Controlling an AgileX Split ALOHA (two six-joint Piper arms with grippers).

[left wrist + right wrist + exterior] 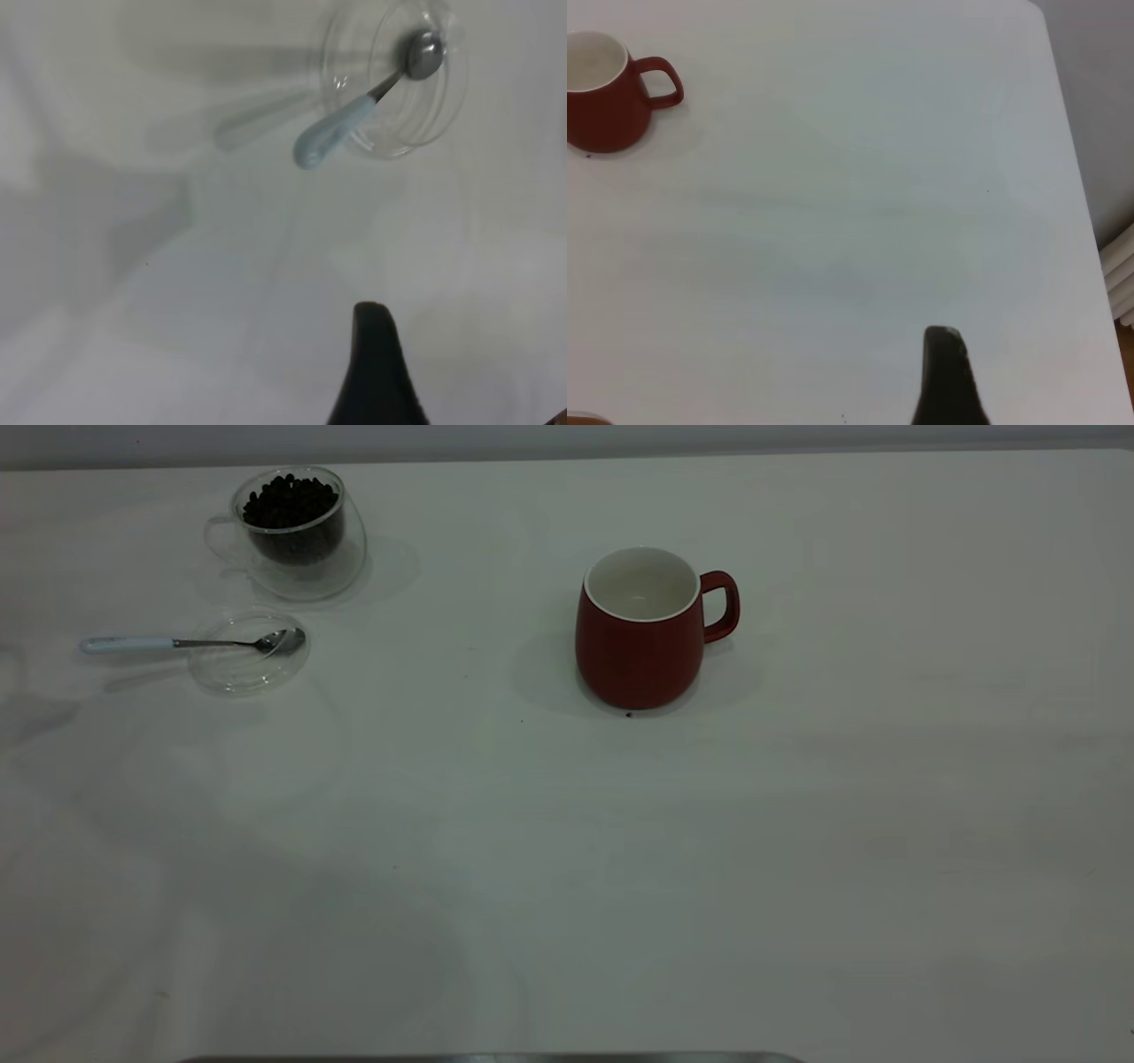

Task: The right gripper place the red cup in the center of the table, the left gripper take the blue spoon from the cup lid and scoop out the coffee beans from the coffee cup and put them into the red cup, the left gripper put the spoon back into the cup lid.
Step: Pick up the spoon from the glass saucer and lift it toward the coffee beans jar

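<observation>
- Red cup [640, 638] upright near the middle of the table [567, 850], a bit toward the far edge; white inside looks empty, loop handle points to the right edge. Tiny dark speck [629, 714] on the table just at its near base.
- Coffee cup [297, 531] upright in the far-left corner area, clear glass, handle toward the left edge; coffee beans [290, 503] heaped inside up to about the rim.
- Cup lid [249, 651] lies flat on the table just nearside of the coffee cup, close but apart from it, well apart from the red cup.
- Blue spoon [190, 642] rests across the cup lid: metal bowl inside the lid on its right part, pale-blue handle sticks out over the lid's rim toward the left edge, lifted off the table with its shadow below.
- Left gripper [376, 372]: only one black finger tip shows in the left wrist view, above bare table, apart from spoon and lid, holding nothing; how far open, cannot tell.
- Right gripper [948, 381]: one black finger tip shows in the right wrist view, over bare table well apart from the red cup, holding nothing; opening cannot tell.
- Neither arm shows in the exterior view.
</observation>
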